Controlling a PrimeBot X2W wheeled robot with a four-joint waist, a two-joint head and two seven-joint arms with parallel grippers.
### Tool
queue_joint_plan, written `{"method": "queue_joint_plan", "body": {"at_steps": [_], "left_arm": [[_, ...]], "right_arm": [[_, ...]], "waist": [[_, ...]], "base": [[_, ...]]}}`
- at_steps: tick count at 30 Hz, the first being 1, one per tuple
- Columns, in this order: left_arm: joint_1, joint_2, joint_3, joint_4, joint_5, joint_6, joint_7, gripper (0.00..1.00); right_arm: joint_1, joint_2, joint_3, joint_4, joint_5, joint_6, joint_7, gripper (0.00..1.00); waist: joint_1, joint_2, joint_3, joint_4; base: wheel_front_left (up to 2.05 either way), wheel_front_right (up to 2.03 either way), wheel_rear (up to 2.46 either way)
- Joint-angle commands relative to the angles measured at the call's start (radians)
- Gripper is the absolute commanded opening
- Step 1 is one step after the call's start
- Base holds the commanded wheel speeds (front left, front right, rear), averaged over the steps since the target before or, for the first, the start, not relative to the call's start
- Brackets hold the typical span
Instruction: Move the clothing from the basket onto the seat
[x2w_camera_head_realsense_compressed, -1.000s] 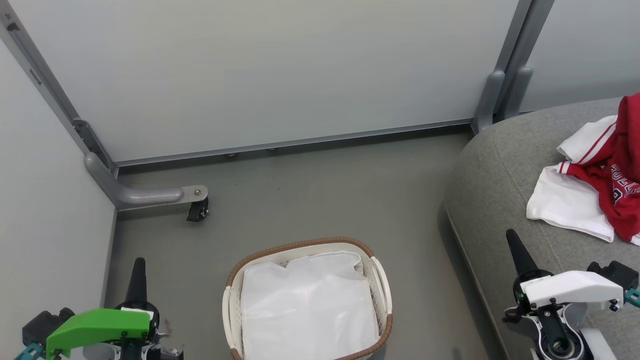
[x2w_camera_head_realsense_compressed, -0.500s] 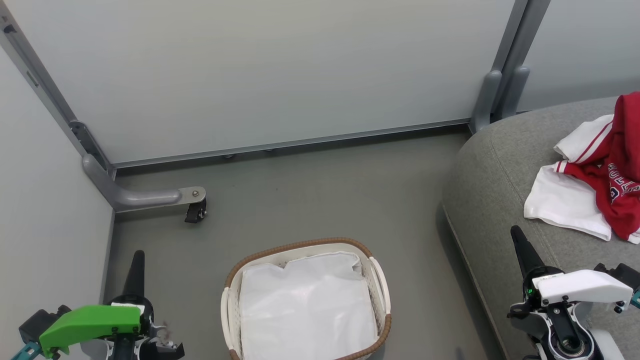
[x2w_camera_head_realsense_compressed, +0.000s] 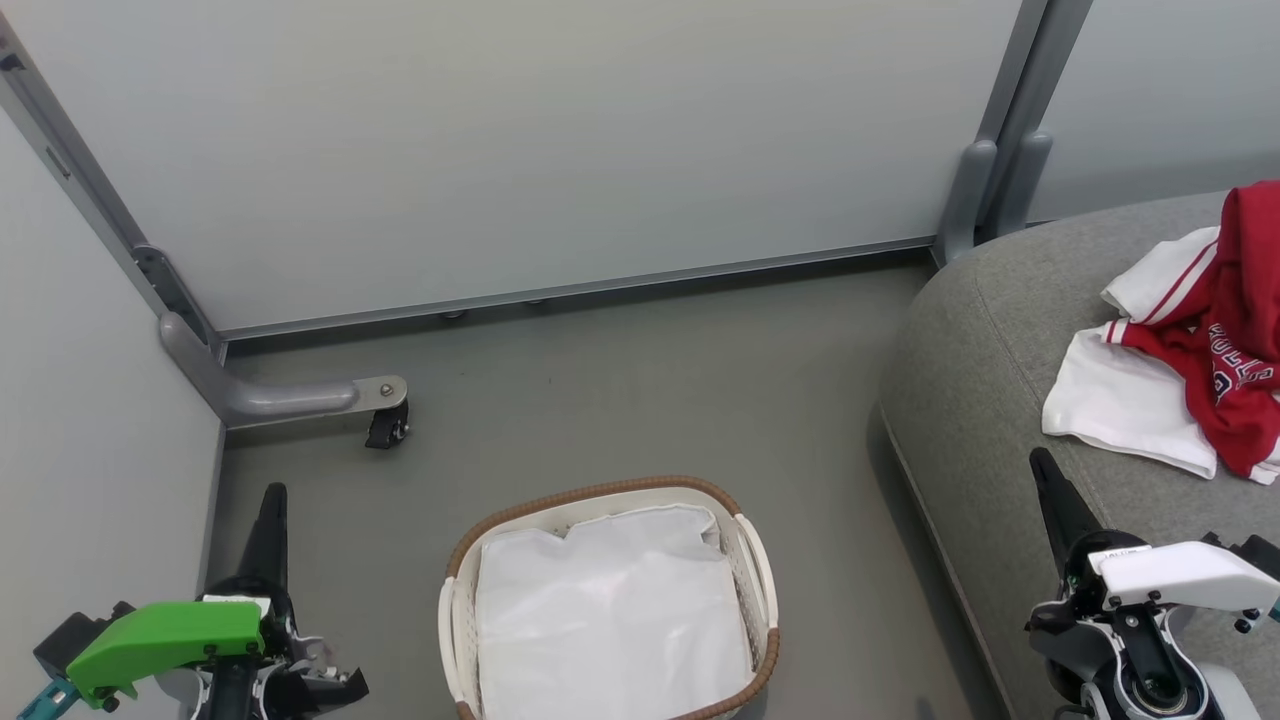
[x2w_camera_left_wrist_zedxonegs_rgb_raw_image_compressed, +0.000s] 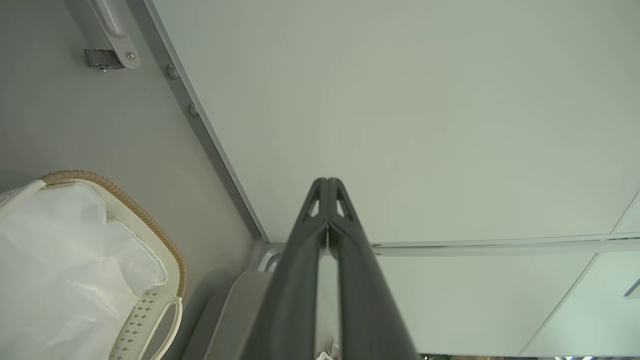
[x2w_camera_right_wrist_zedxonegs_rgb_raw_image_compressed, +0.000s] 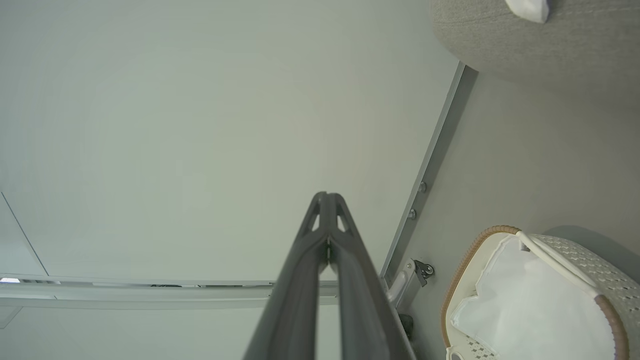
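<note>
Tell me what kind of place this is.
Probably a staged test area, not a home: pale partition panels standing on a wheeled foot, a grey sofa seat with jerseys on it, and a laundry basket.

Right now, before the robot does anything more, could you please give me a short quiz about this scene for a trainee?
1. True or false: the clothing lies inside the basket.
2. What does the basket hold? A) a white liner sheet B) a red jersey C) shoes
3. How do the jaws of the left gripper and the right gripper stand?
Key: 1 false, it lies on the seat. 2 A. 3 Both shut, holding nothing.
</note>
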Motion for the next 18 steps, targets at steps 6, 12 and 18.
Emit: {"method": "queue_joint_plan", "body": {"at_steps": [6, 12, 18], "left_arm": [[-0.020, 0.007, 0.007, -0.014, -0.055, -0.006, 0.016, 0.00], [-0.021, 0.007, 0.010, -0.021, -0.093, -0.006, 0.026, 0.00], [-0.021, 0.008, 0.012, -0.027, -0.126, -0.006, 0.036, 0.00]], "right_arm": [[0.012, -0.006, -0.011, -0.017, 0.054, 0.000, 0.018, 0.00], [0.017, -0.007, -0.018, -0.025, 0.094, 0.000, 0.028, 0.00], [0.020, -0.007, -0.023, -0.032, 0.127, 0.000, 0.037, 0.00]], "waist": [[0.0000, 0.0000, -0.001, -0.003], [0.0000, 0.0000, -0.001, -0.006], [0.0000, 0.0000, -0.002, -0.009]], "base": [[0.00, 0.00, 0.00], [0.00, 0.00, 0.00], [0.00, 0.00, 0.00]]}}
